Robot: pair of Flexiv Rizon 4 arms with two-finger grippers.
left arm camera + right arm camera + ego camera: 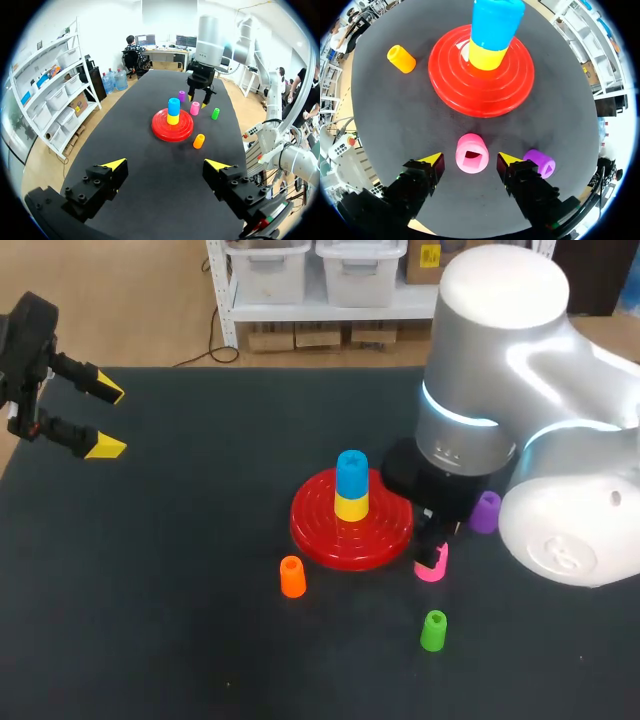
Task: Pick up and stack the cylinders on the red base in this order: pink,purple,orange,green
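One relation governs the coming move: the pink cylinder (471,153) stands upright on the desk, axis vertical, directly under the right gripper (469,159), whose fingers are spread to either side of it with a gap showing on each side. The pink cylinder sits near the red base (445,85), which already carries a yellow cylinder (485,56) under a blue cylinder (496,22). The left gripper (109,420), likewise spread and holding nothing, hangs well apart at the desk's left edge, so the right arm is plainly nearer. No label or writing is legible on any piece.

From above, the right arm (520,440) partly hides the pink cylinder (432,568).
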